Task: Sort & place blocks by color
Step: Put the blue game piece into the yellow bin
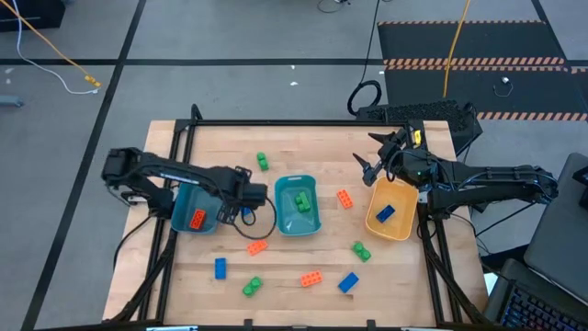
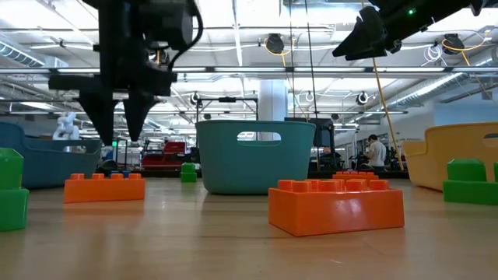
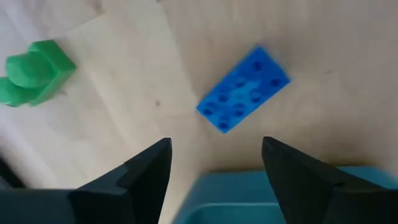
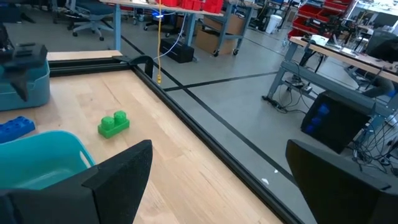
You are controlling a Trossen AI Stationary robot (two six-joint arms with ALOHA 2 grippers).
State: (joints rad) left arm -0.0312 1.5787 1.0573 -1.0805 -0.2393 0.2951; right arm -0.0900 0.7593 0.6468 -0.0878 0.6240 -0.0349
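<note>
Grey workshop floor surrounds a pale wooden counter (image 1: 303,152) with a black frame. On it stand two teal bins and one yellow-tan bowl (image 1: 372,223).

Blocks counted from the high view: four orange, four green, four blue, twelve in all. The left bin (image 1: 181,221) holds one orange block (image 1: 196,219). The middle bin (image 1: 313,221) holds one green block (image 1: 300,200). The bowl holds one blue block (image 1: 385,213).

Loose on the counter are an orange block (image 1: 344,199) between middle bin and bowl, another orange one (image 1: 256,246) just in front of the gap between the two bins, and a third (image 1: 310,279) near the front edge. A green block (image 1: 262,162) lies alone toward the back; another green one sits in front of the bowl; one more (image 1: 251,287) is near the front. A blue block (image 1: 220,268) lies front left, another (image 1: 348,282) front right, and one (image 3: 244,98) shows in the left wrist view beside a bin rim.

The left gripper (image 1: 255,193) hovers between the two bins, fingers spread apart and holding nothing. The right gripper (image 1: 369,168) hangs above the counter just behind the bowl, likewise parted and empty.

From the low view, the nearest orange block partly hides the middle bin's base.
</note>
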